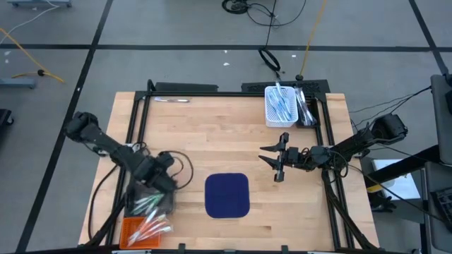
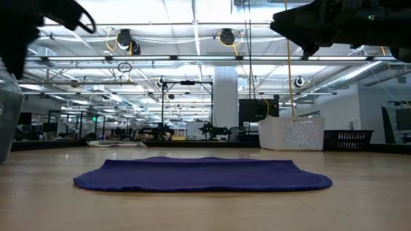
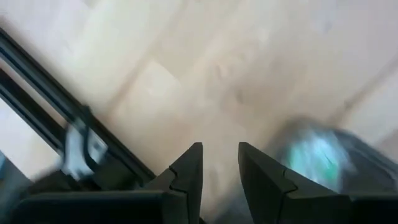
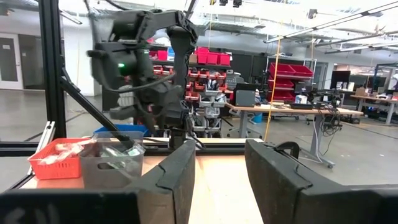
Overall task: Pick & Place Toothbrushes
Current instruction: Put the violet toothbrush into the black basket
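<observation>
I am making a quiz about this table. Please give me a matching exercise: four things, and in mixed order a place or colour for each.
Things:
1. mat
2. white basket
3. orange tray
4. right gripper

Descriptions:
a. far edge of the table, holding blue-and-white toothbrushes
b. navy, flat at the table's middle
c. jaws open, above bare wood
d. near left corner

Pairs: 1-b, 2-a, 3-d, 4-c
</observation>
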`<action>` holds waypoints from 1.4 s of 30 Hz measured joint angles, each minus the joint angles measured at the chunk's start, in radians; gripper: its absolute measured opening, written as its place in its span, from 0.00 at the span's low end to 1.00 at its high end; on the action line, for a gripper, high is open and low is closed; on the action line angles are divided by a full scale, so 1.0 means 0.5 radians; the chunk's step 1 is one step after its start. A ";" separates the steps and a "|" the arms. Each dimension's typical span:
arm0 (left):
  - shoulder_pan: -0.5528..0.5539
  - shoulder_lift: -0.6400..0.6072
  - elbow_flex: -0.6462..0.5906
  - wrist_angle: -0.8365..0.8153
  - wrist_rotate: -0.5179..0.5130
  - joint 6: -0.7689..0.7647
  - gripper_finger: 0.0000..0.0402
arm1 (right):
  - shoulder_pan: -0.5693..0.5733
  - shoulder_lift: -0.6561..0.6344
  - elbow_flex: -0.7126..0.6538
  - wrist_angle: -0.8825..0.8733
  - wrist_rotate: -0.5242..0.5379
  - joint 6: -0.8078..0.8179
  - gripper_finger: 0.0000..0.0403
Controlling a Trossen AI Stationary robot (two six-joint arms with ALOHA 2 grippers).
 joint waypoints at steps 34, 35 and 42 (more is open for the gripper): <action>2.354 0.252 0.001 1.347 0.076 2.346 0.26 | 0.000 0.000 0.000 -0.001 -0.002 0.028 0.33; 2.388 0.289 0.001 1.399 0.077 2.361 0.26 | 0.000 0.000 0.000 -0.001 -0.002 0.043 0.33; 2.587 0.528 0.002 1.598 0.089 2.600 0.26 | 0.000 0.000 0.000 -0.024 -0.002 0.067 0.33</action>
